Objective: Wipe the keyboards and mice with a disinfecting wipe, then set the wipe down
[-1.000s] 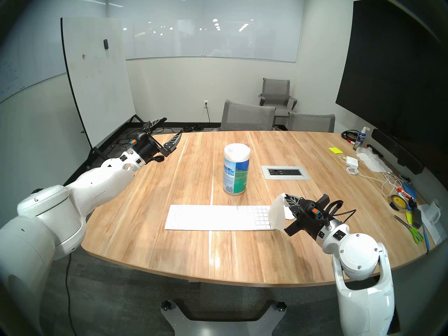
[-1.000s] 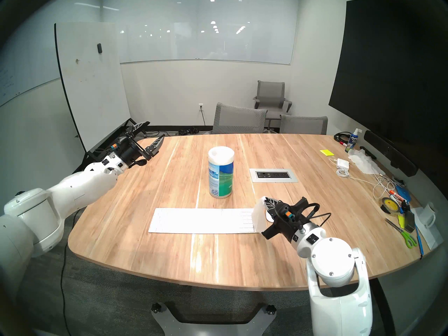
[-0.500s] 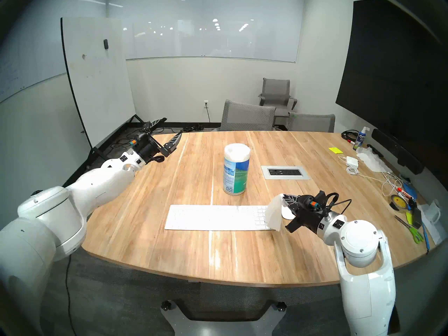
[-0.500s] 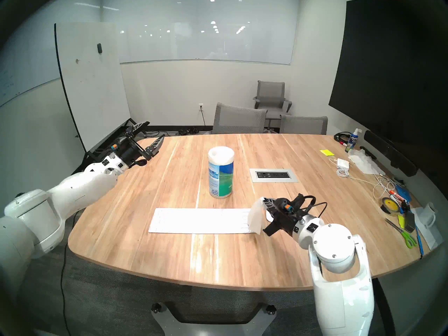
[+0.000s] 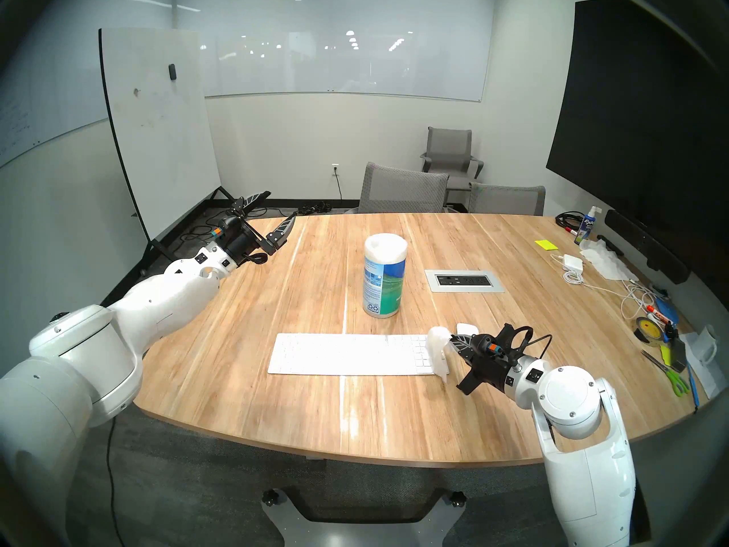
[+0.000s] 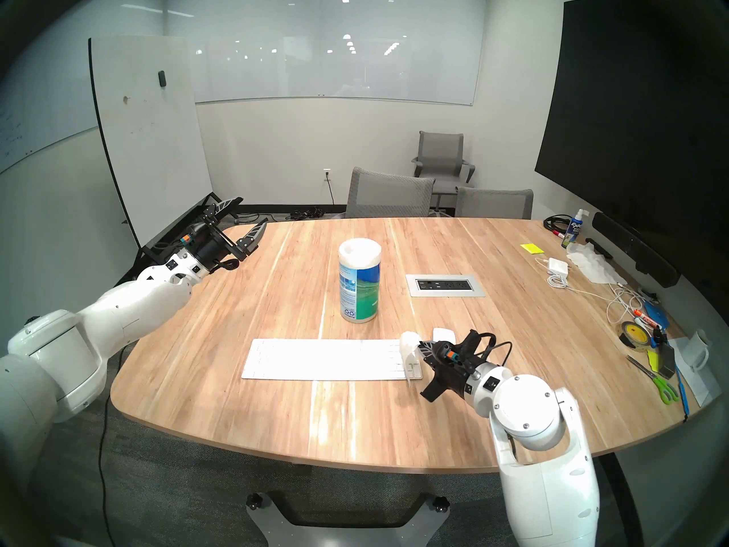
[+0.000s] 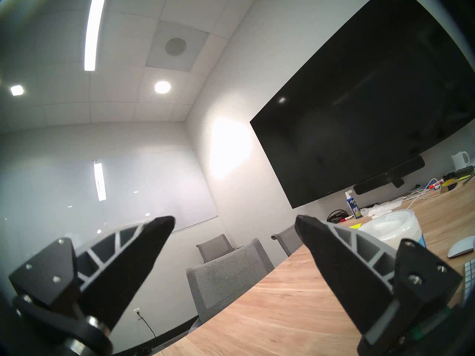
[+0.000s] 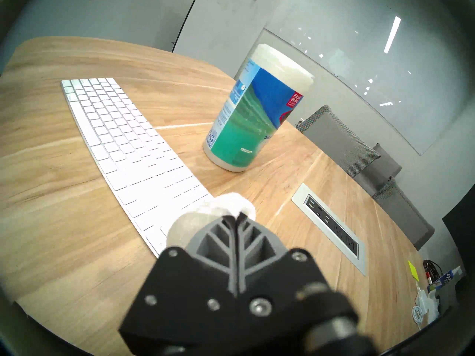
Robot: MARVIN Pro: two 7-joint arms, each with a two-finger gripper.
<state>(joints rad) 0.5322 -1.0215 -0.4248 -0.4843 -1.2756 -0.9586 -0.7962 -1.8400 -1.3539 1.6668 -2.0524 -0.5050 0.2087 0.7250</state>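
Right gripper [image 5: 449, 340], clamped on the wipe [image 5: 438, 351], has dropped so the wipe now drapes over the keyboard's [image 5: 347, 354] right end near the table's [image 5: 394, 424] front edge; wiping looks about to start. Left gripper [image 5: 278, 214] hangs wide open, empty.

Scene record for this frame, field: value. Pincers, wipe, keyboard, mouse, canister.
right pincer: shut on the wipe
wipe: hangs over the keyboard's number-pad end; contact unclear
keyboard: flat on the table, near edge
mouse: just beyond the right pincer, partly hidden
left pincer: open, empty, over the table's far left corner
canister: upright behind the keyboard
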